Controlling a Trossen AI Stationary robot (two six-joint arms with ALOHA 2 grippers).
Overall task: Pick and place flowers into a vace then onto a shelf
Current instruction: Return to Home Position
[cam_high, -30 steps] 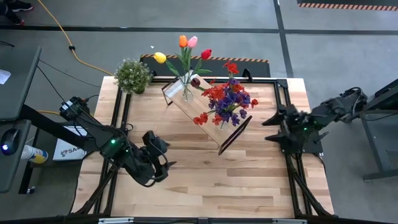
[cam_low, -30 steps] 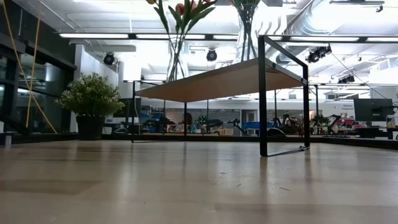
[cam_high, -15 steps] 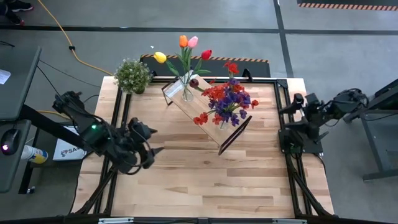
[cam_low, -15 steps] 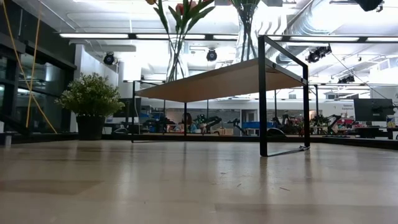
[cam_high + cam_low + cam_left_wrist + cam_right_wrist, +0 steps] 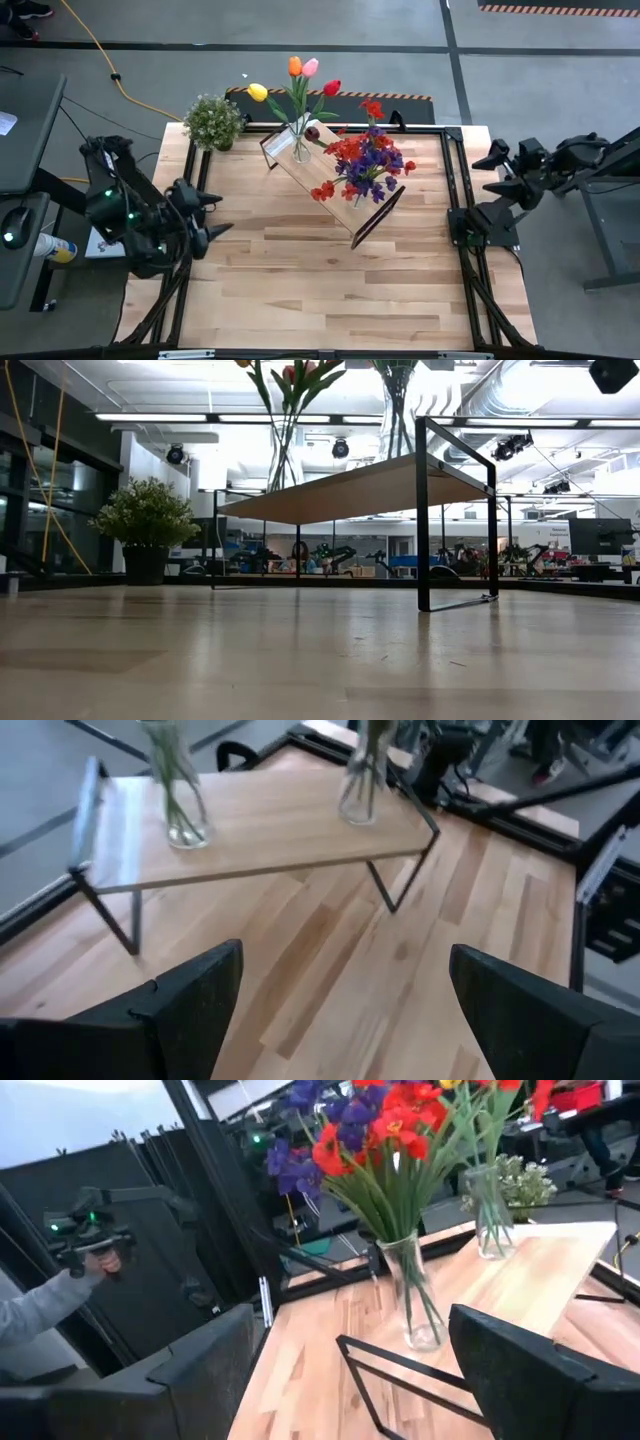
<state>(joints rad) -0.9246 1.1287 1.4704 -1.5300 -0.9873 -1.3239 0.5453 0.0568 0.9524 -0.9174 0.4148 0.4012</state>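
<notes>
**Both arms at the worktop's edges, two filled vases on the shelf**

The worktop (image 5: 330, 290) is seen from above with one arm at each side. The left arm is folded at the left edge, and the left hand (image 5: 215, 212) is aimed toward the middle of the boards. In its wrist view the fingers (image 5: 190, 995) are spread wide, with nothing between them. The right arm is bent beyond the right edge, and the right hand (image 5: 485, 176) is held at that edge, turned toward the shelf. Its fingers (image 5: 215, 1380) are likewise spread wide, and nothing is gripped.

The shelf (image 5: 308, 168) is set on the back half of the worktop, well apart from both hands. Its long axis is laid diagonally, from the back left near the potted plant (image 5: 213, 120) to the front right. Two clear vases are stood on its board, apart from each other along its length. The tulip vase (image 5: 300, 150) is placed at the back-left end, and the spray vase (image 5: 415, 1295) nearer the front-right end.

The tulips (image 5: 300, 75), in yellow, orange, pink and red, are held in the tulip vase, with a maroon head lower down. The red sprays (image 5: 345, 150) and the purple spray (image 5: 375, 160) are bunched in the spray vase. In the low view the stems are seen rising upright from both vases, and from above the heads are seen fanned outward.
</notes>
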